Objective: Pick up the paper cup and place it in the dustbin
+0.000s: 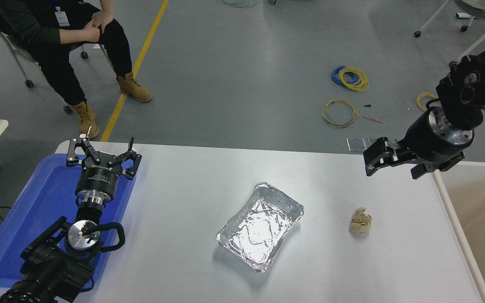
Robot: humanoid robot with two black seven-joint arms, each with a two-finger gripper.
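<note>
No paper cup shows anywhere in the head view. The dustbin (480, 219), with a white rim and beige inside, stands against the table's right end. My right gripper (369, 162) hangs above the table's far right corner, just left of the dustbin's far end, pointing left. It is open and holds nothing. My left gripper (101, 148) stays parked at the lower left, open over the blue tray.
A crinkled foil tray (260, 226) lies mid-table. A crumpled beige paper ball (360, 221) sits right of it, below my right gripper. The blue tray (36, 210) covers the table's left end. A person sits at the far left, and cable coils lie on the floor.
</note>
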